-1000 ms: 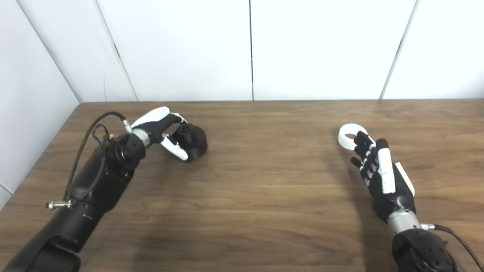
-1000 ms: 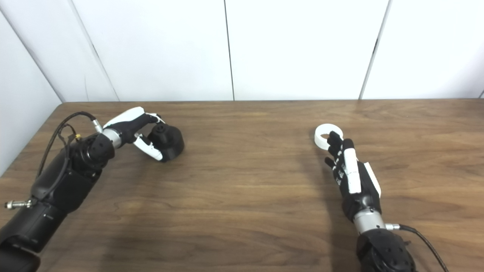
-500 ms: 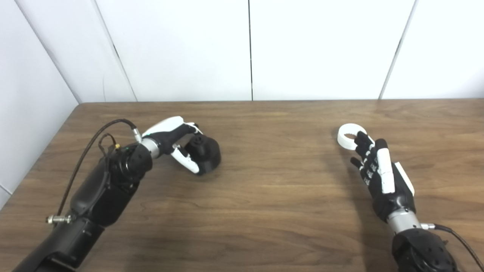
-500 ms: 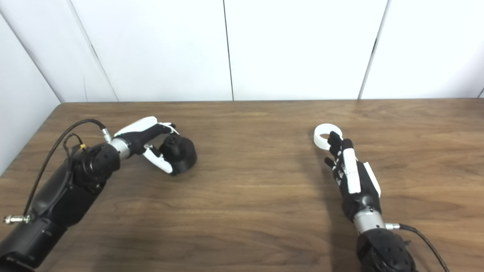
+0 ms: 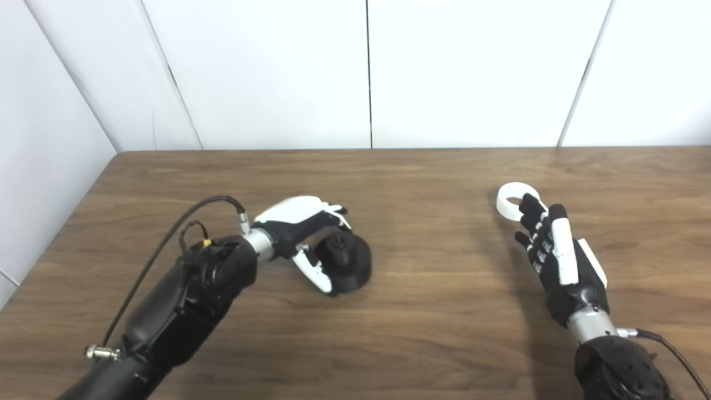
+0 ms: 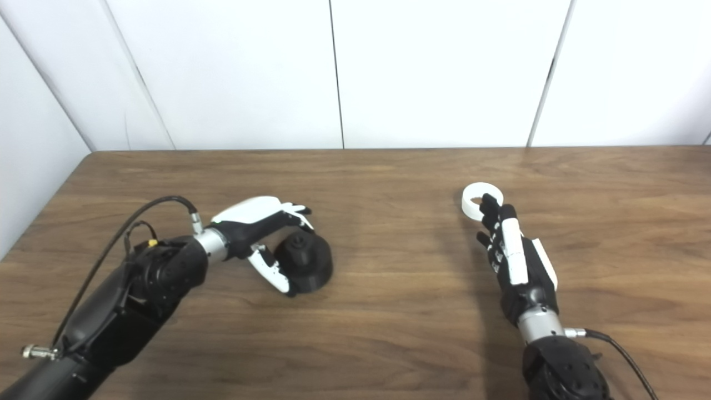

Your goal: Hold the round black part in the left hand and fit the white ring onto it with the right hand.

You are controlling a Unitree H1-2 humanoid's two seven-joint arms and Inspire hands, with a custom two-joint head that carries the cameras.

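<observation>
The round black part point(image 5: 349, 265), a squat dome with a small knob on top, sits left of centre on the wooden table point(image 5: 422, 311). My left hand point(image 5: 294, 230) is shut on it, fingers curled over its far side and thumb along its near side. The white ring point(image 5: 509, 200) lies flat at the right. My right hand point(image 5: 555, 255) stretches toward the ring with its fingers apart and nearly straight. Its fingertips point(image 5: 526, 203) rest over the ring's near rim, but it has no hold on the ring.
White wall panels point(image 5: 366, 72) stand along the table's far edge and down its left side. A black cable point(image 5: 166, 244) loops up from my left wrist. Bare wood lies between the two hands.
My left hand has carried the black part to the right and nearer to me, toward the table's middle. The right hand and the white ring have stayed where they were.
</observation>
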